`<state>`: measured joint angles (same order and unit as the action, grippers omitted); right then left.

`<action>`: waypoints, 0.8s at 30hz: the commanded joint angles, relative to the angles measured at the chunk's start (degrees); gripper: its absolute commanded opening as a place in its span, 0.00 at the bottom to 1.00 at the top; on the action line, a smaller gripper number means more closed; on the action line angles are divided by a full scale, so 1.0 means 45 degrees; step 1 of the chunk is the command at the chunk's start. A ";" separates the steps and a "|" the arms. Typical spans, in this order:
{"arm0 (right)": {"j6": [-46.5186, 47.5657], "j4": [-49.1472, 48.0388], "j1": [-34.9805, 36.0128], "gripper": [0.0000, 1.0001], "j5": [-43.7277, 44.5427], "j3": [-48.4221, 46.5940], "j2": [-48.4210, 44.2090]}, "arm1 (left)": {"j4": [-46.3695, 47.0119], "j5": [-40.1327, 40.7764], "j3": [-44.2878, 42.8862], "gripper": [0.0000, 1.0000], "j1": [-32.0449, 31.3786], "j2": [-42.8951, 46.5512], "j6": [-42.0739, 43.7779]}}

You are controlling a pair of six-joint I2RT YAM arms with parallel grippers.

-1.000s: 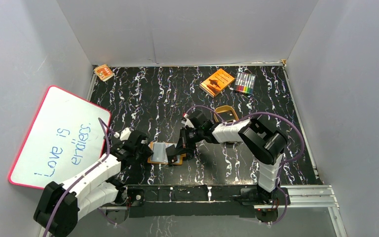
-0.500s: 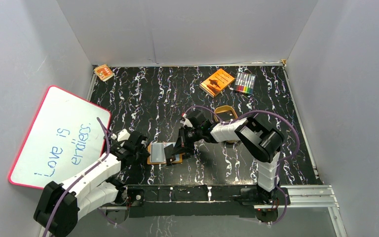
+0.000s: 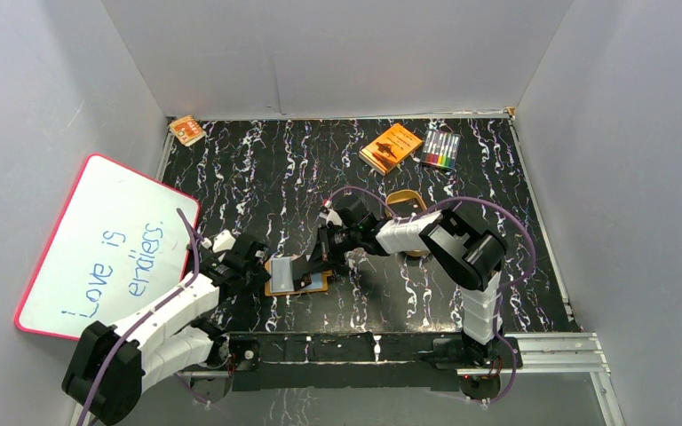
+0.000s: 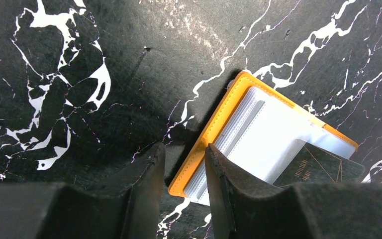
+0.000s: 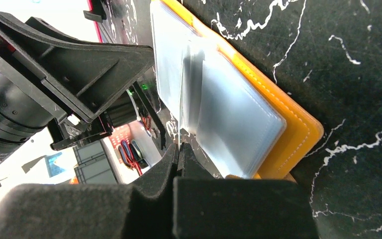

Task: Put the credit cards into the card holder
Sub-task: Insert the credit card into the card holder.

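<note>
Left gripper (image 4: 183,154): jaws partly spread, straddling a corner at the left end of the holder (image 4: 271,132). One finger sits over the orange rim, the other on the table (image 4: 79,74) just beside it. No clamp on the leather shows.

Holder: lies open and flat, close to the near edge of the table, a little left of centre, between the two grippers. Clear sleeves face up.

Card: one dark card (image 4: 316,167) is held by the right gripper, tilted over the open holder. In the right wrist view, pale cards cannot be told apart from the sleeves.

Right gripper (image 5: 178,149): fingers pressed together, tips at the holder's right end. A card edge is nipped between them.

Assessment: the step in hand appears to be feeding a card into a sleeve while the left arm steadies the holder.

Recommendations:
- Left finger to bear down on the rim, so that the holder does not slide left under the push.
- Card to be kept low and in line with the sleeve mouth.
- Push in short strokes. The sleeve stack looks soft and could buckle.
- Holder is held at one corner only, so it may pivot. Push towards that corner, not across it.

Surroundings: book (image 3: 391,147), markers (image 3: 440,149) and tray (image 3: 406,201) lie on the far side, well apart. Whiteboard (image 3: 107,248) stands at the left.
</note>
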<state>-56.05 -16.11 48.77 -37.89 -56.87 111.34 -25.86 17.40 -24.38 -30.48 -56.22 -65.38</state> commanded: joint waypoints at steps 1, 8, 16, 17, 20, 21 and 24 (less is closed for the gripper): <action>-0.0195 -0.0766 0.0056 0.00 -0.0317 -0.0516 0.0368 | -0.0497 -0.0173 0.0434 0.34 0.0024 -0.0411 0.0175; -0.0109 -0.0934 0.0052 0.00 0.0031 -0.0486 0.0618 | -0.0414 -0.0300 0.0473 0.34 0.0035 -0.0465 0.0231; -0.0063 -0.1093 0.0058 0.00 0.0608 -0.0189 0.0547 | -0.0339 -0.0490 0.0582 0.33 0.0035 -0.0415 0.0169; -0.0057 -0.1105 0.0059 0.00 0.0712 -0.0152 0.0526 | -0.0331 -0.0504 0.0586 0.33 0.0035 -0.0427 0.0170; 0.0051 -0.1065 0.0056 0.00 0.0966 -0.0098 0.0493 | -0.0318 -0.0527 0.0574 0.33 0.0035 -0.0449 0.0190; 0.0084 -0.1051 0.0060 0.00 0.0990 -0.0097 0.0501 | -0.0310 -0.0536 0.0584 0.33 0.0035 -0.0441 0.0188; 0.0064 -0.1098 0.0069 0.00 0.0960 -0.0097 0.0536 | -0.0292 -0.0590 0.0611 0.33 0.0035 -0.0434 0.0191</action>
<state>-56.77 -19.62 48.77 -35.71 -56.93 113.80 -25.21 16.62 -24.37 -30.48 -56.47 -64.55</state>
